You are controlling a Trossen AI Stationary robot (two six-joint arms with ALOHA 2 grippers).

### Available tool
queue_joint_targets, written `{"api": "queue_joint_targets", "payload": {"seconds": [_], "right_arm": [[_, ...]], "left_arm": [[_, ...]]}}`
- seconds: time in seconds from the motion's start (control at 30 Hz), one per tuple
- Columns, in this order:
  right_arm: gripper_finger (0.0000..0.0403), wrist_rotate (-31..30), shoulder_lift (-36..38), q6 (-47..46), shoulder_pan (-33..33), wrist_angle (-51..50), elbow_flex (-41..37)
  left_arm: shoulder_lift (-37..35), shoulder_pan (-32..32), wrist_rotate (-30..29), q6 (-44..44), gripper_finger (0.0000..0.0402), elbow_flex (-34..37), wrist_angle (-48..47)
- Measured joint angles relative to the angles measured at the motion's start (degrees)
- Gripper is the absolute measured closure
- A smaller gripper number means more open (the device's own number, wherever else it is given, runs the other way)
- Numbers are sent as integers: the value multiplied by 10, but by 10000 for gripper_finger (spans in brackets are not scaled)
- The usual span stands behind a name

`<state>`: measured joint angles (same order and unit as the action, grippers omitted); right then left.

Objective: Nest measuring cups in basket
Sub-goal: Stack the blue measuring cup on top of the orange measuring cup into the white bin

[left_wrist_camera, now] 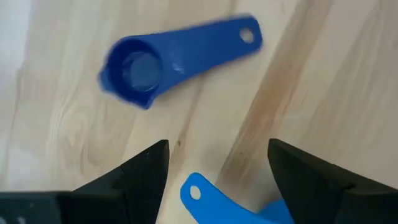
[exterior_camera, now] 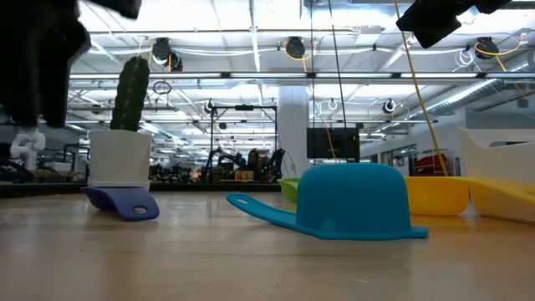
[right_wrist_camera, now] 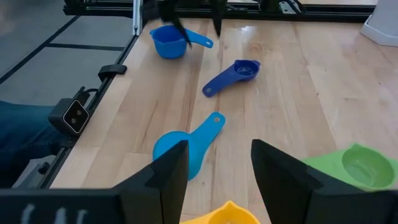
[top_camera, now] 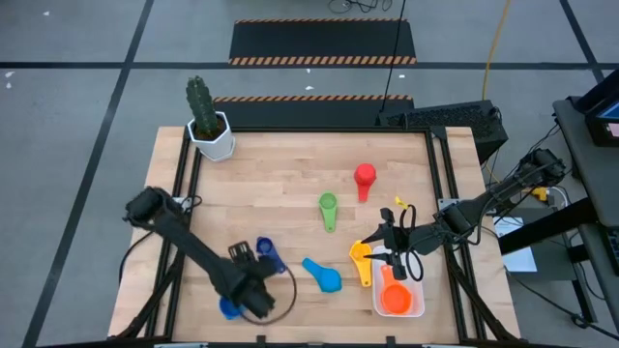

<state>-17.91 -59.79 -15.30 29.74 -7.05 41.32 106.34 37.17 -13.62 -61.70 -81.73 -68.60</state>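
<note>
Orange plastic catches the eye first: the orange cup (top_camera: 394,300) lies in the white basket (top_camera: 416,311) at about five o'clock on the table (top_camera: 290,174). Seven measuring cups show in all, each a small round bowl with a short flat handle. The other six lie loose on the wood. The red cup (top_camera: 365,180) is near one o'clock, the green cup (top_camera: 328,208) close to the centre, and the yellow cup (top_camera: 360,256) just beside the basket's upper left corner. A light blue cup (top_camera: 324,275) lies mouth down toward six o'clock. The dark blue cup (top_camera: 268,255) and a second lighter blue cup (top_camera: 230,307) lie at seven o'clock. There is one basket, shallow and rectangular with rounded corners.

The left gripper (top_camera: 250,253) hangs over the seven o'clock corner, arm stretched low across the wood, fingers spread wide and empty above the dark blue cup. The right gripper (top_camera: 387,244) reaches in from three o'clock, hovering by the basket's upper edge near the yellow cup, fingers parted and holding nothing.

A cactus in a white pot (top_camera: 210,131) stands at eleven o'clock.
</note>
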Motion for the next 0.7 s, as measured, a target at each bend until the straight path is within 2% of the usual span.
{"api": "queue_joint_targets", "payload": {"seconds": [0.13, 0.27, 0.37, 0.5, 0.6, 0.7], "right_arm": [[236, 0, 0, -5, 0, 0, 0], [236, 8, 0, -5, 0, 0, 0], [236, 17, 0, -5, 0, 0, 0], [236, 17, 0, -5, 0, 0, 0], [236, 17, 0, -5, 0, 0, 0], [236, 17, 0, -5, 0, 0, 0]], "left_arm": [[-88, -9, -16, -44, 159, 25, 12], [-207, -6, -11, -105, 193, 117, 63], [-298, 1, 18, -163, 209, 216, 158], [-385, 14, 58, -224, 214, 357, 349], [-413, 26, 66, -257, 215, 446, 477], [-419, 39, 65, -285, 210, 501, 522]]}}
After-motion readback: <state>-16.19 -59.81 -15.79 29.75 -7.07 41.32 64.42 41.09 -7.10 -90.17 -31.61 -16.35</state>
